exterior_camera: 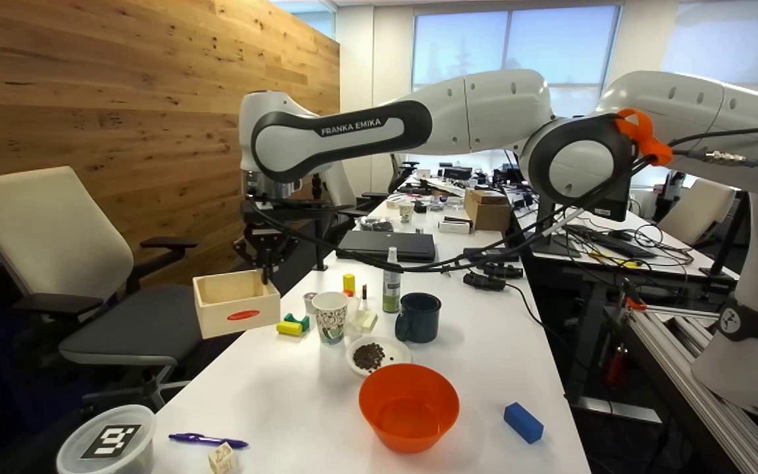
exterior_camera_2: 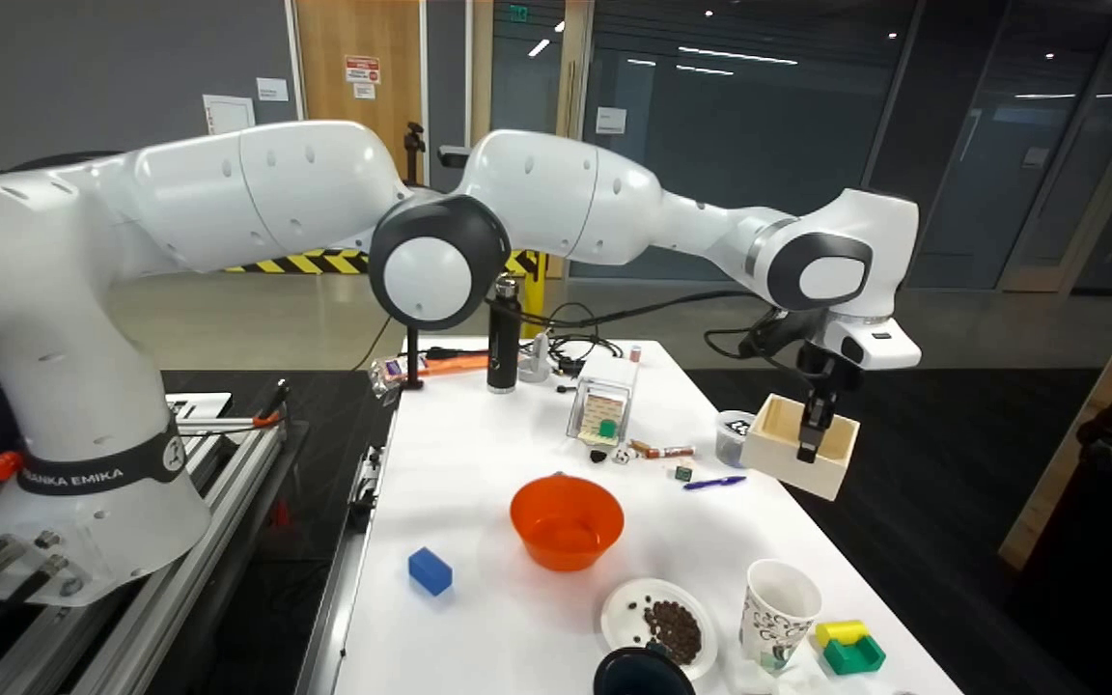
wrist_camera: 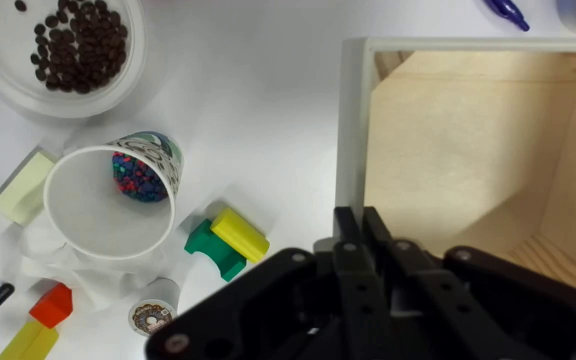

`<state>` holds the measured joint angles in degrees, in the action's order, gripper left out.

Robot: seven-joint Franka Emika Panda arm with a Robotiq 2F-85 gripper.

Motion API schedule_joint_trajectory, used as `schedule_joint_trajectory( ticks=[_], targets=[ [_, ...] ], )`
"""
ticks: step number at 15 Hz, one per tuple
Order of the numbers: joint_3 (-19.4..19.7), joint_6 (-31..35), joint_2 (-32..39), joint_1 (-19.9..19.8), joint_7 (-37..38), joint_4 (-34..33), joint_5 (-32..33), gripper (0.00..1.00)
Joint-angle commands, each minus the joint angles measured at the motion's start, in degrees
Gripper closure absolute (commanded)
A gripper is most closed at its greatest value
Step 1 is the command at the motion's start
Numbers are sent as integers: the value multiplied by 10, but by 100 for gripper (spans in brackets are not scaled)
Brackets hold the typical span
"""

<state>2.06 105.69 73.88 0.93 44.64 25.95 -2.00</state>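
Note:
My gripper point(wrist_camera: 357, 215) is shut on one wall of an open-topped pale wooden box point(wrist_camera: 353, 130). In an exterior view the gripper point(exterior_camera: 265, 273) holds the box point(exterior_camera: 227, 322), which has a red oval label, in the air at the table's edge. The box point(exterior_camera_2: 788, 470) hangs slightly tilted with the gripper point(exterior_camera_2: 813, 439) on its wall. The visible inside of the box is bare wood. Below and beside it on the table are a green block point(wrist_camera: 215, 250), a yellow cylinder point(wrist_camera: 240, 235), and a patterned paper cup point(wrist_camera: 160, 155) with small coloured bits inside.
On the table point(exterior_camera: 274, 388) stand an orange bowl point(exterior_camera: 408, 408), a plate of dark beans point(exterior_camera: 402, 352), a dark mug point(exterior_camera: 425, 319), a spray bottle point(exterior_camera: 391, 286), a blue block point(exterior_camera: 523, 422), a purple pen point(exterior_camera: 208, 440) and a lidded tub point(exterior_camera: 145, 454). An office chair point(exterior_camera: 50, 230) is beside it.

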Motion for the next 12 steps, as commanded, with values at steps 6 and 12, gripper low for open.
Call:
schedule_joint_trajectory(
  ticks=[6,12],
  targets=[
    [4,8,7,-5,-36,-9,-2,94],
    [29,-8,11,-3,-79,-8,25,98]
  ],
)
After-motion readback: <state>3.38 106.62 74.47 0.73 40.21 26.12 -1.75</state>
